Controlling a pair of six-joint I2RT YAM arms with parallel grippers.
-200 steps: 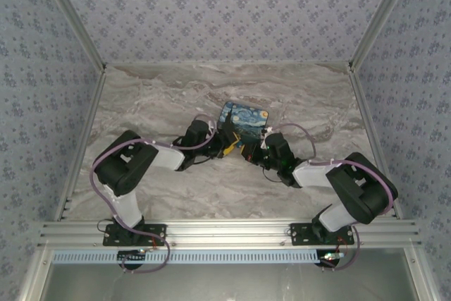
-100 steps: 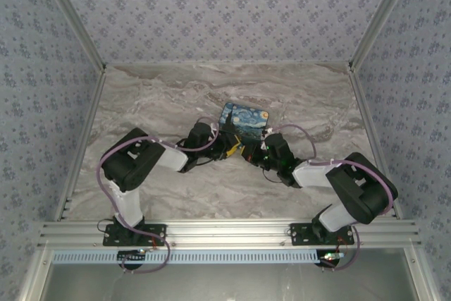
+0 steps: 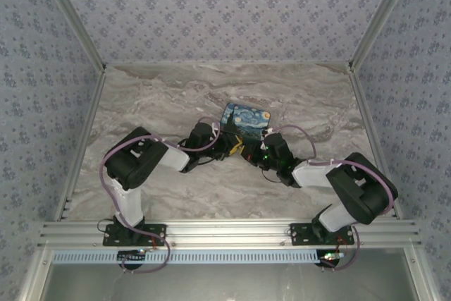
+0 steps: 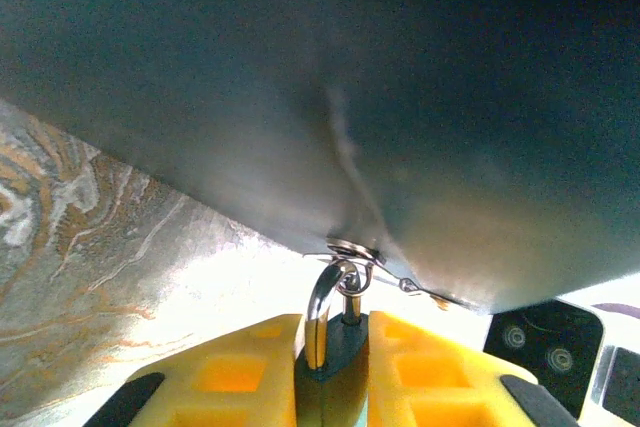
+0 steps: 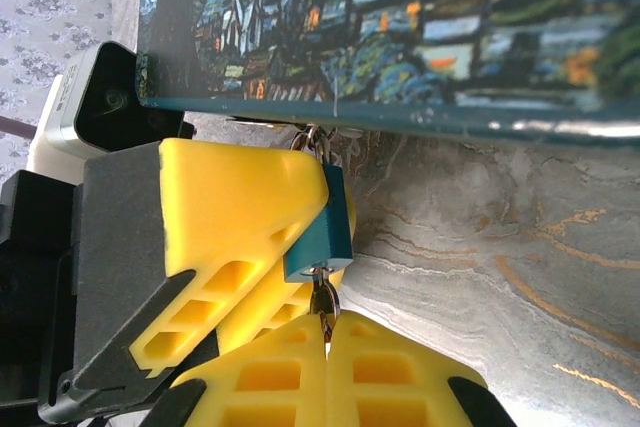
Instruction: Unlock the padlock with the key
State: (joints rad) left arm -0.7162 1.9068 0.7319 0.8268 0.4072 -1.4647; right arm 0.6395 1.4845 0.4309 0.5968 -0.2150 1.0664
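My left gripper [image 4: 330, 372], yellow fingers clamped on the small blue-bodied padlock [image 5: 322, 225], has edged inward toward my right gripper [image 5: 326, 357], which is pinched on the thin grey metal key [image 5: 324, 299]. Key tip meets the lock's underside, so I judge turning comes next. The starry-night painted box [image 5: 420, 17] overhangs closely, limiting wrist rotation

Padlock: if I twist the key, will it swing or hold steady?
Likely steady: left fingers clamp the padlock. Its thin shackle hangs loose in a ring on the box, so unclamped it would probably swing. Small, likely light.
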